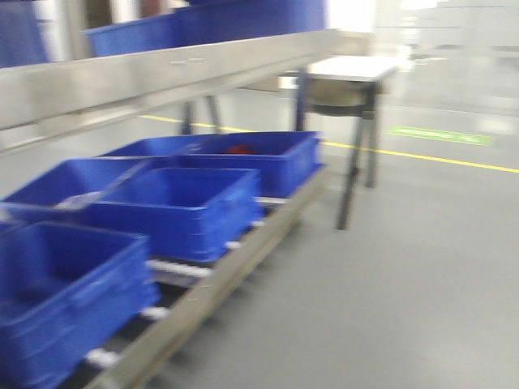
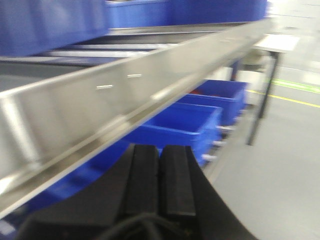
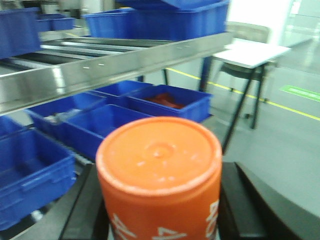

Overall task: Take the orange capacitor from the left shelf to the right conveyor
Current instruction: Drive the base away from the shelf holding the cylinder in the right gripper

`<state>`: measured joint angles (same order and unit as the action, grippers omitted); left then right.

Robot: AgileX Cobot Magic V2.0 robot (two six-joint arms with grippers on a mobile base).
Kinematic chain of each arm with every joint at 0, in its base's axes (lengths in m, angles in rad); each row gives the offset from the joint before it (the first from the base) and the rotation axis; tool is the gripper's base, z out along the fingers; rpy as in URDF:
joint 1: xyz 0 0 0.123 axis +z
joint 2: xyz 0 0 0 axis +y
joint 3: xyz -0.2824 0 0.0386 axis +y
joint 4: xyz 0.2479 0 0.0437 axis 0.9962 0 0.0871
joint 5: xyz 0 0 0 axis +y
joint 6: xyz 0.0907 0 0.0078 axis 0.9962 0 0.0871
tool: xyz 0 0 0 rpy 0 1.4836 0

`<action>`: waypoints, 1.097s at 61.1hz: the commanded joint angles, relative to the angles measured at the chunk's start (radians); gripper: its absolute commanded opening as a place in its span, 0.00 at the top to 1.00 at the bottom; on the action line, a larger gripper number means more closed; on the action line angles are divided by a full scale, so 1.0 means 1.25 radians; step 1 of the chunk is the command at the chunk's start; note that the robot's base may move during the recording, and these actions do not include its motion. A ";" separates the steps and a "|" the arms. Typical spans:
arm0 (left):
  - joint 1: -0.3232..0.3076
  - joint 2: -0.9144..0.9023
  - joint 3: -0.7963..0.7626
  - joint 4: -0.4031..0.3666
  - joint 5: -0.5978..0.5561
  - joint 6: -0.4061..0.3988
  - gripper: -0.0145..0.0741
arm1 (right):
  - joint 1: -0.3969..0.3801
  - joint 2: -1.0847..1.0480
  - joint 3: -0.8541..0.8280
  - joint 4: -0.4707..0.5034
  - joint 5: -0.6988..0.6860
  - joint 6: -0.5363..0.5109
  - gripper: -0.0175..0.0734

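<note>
left shelf (image 1: 162, 69): steel rail runs diagonally, blue bins (image 1: 182, 203) on upper and lower levels | white table (image 1: 353, 69): beyond the shelf end | orange capacitor (image 3: 159, 170): upright, flat top to camera, clamped between right gripper (image 3: 160, 205) fingers, in front of the shelf | left gripper (image 2: 159, 175): pads pressed together, empty, below the rail

White print on the side of the orange capacitor (image 3: 159, 170), cut off by the lower edge of the right wrist view: only one "4" readable, the neighbouring characters too partial to tell. Pale lettering on a green floor marking (image 1: 439, 134), too blurred to read.
</note>
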<state>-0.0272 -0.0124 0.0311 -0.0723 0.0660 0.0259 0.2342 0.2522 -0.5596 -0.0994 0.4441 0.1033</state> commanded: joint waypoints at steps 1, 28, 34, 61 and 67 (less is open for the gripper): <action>-0.006 -0.010 -0.003 -0.001 -0.072 -0.001 0.98 | -0.001 0.009 -0.021 -0.011 -0.070 -0.005 0.73; -0.006 -0.010 -0.003 -0.001 -0.072 -0.001 0.98 | -0.001 0.009 -0.021 -0.011 -0.070 -0.005 0.73; -0.006 -0.010 -0.003 -0.001 -0.072 -0.001 0.98 | -0.001 0.009 -0.021 -0.011 -0.070 -0.005 0.73; -0.006 -0.010 -0.003 -0.001 -0.072 -0.001 0.98 | -0.001 0.009 -0.021 -0.011 -0.070 -0.005 0.73; -0.006 -0.010 -0.003 -0.001 -0.072 -0.001 0.98 | -0.001 0.009 -0.021 -0.011 -0.070 -0.005 0.73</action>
<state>-0.0272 -0.0124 0.0311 -0.0723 0.0660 0.0259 0.2342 0.2522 -0.5596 -0.0994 0.4441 0.1033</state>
